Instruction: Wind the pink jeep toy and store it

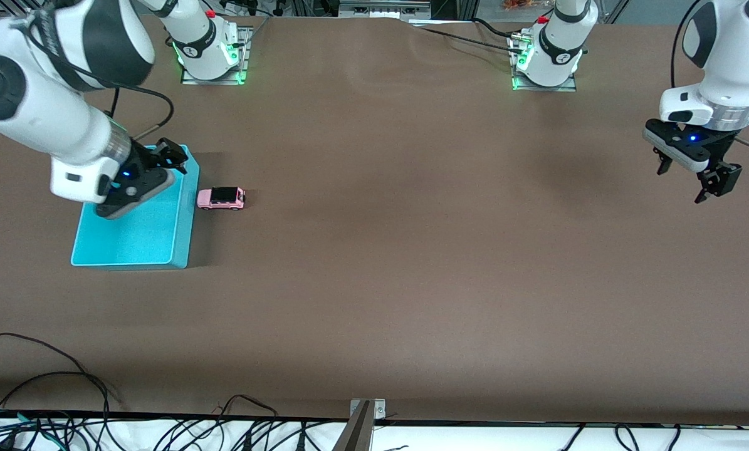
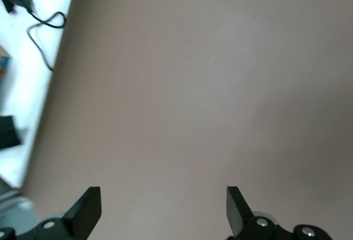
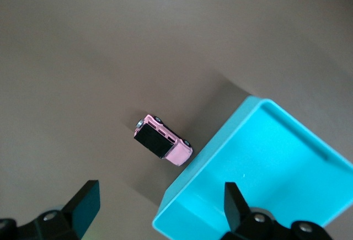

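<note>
The jeep (image 1: pixel 221 198) sits on its wheels on the brown table (image 1: pixel 412 250), near my right arm's end. It is pink with a black roof. It is just beside the long side of the blue bin (image 1: pixel 137 233), close to it but not touching. In my right wrist view the jeep (image 3: pixel 162 140) stands by the middle of the bin's (image 3: pixel 259 168) side.

The bin is flat and wide — much bigger than the jeep. It lies near the table's edge at my right arm's end.

My right gripper (image 1: pixel 161 160) hangs over the bin, at the part nearest my bases. Its jaws are wide apart and hold nothing. Its two dark fingers (image 3: pixel 85 204) show in that wrist view, with the jeep and the bin's side seen between them.

My left gripper (image 1: pixel 684 181) waits up in the air over the table's edge at my left arm's end — well apart from the jeep. Its jaws are wide apart too, and empty. Under its fingers (image 2: pixel 85 209) I see only bare table.
</note>
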{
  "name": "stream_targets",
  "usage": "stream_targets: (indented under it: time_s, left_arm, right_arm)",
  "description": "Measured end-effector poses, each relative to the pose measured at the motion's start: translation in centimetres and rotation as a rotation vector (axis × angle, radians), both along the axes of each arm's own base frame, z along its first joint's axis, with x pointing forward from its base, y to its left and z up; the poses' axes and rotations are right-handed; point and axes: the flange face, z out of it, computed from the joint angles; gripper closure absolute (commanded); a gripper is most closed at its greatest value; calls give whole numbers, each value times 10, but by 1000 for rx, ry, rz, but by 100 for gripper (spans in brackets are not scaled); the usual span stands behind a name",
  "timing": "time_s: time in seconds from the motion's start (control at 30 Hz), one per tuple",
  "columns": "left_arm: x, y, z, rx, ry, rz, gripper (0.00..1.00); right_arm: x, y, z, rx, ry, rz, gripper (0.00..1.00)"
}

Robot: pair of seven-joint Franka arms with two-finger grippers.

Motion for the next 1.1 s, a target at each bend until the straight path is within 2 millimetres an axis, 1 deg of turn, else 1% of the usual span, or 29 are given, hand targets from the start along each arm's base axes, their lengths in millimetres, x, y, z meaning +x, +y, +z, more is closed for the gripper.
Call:
stream_targets:
  time_s: [0.13, 0.23, 0.37, 0.47, 0.57, 0.67, 0.7, 0.83, 0.93, 1.0, 1.1]
  left_arm:
    - [3, -4, 18, -46, 35, 62, 0]
    - [4, -8, 29, -64, 64, 134, 0]
    - [4, -17, 42, -80, 96, 225, 0]
    - [4, -23, 50, -89, 107, 291, 0]
    - [4, -31, 59, -88, 125, 335, 0]
    - [5, -45, 72, -83, 137, 384, 0]
    - [5, -53, 77, -80, 141, 409, 0]
    - [1, -81, 93, -67, 155, 496, 0]
    - [-2, -98, 110, -60, 155, 557, 0]
    - [-3, -102, 123, -62, 150, 582, 0]
    - [-3, -102, 145, -74, 132, 600, 0]
  right_arm:
    - [6, 6, -27, 21, 12, 172, 0]
    - [6, 8, -50, 36, 23, 293, 0]
    - [1, 8, -87, 56, 30, 443, 0]
    - [-8, 6, -115, 68, 38, 532, 0]
    - [-19, 4, -142, 77, 50, 593, 0]
    - [-30, 1, -165, 85, 50, 651, 0]
    - [-34, 0, -174, 88, 47, 674, 0]
    - [-46, -2, -199, 93, 32, 725, 0]
    - [-54, -4, -219, 95, 23, 741, 0]
    - [-58, -5, -231, 96, 22, 752, 0]
    - [-61, -6, -247, 101, 17, 786, 0]
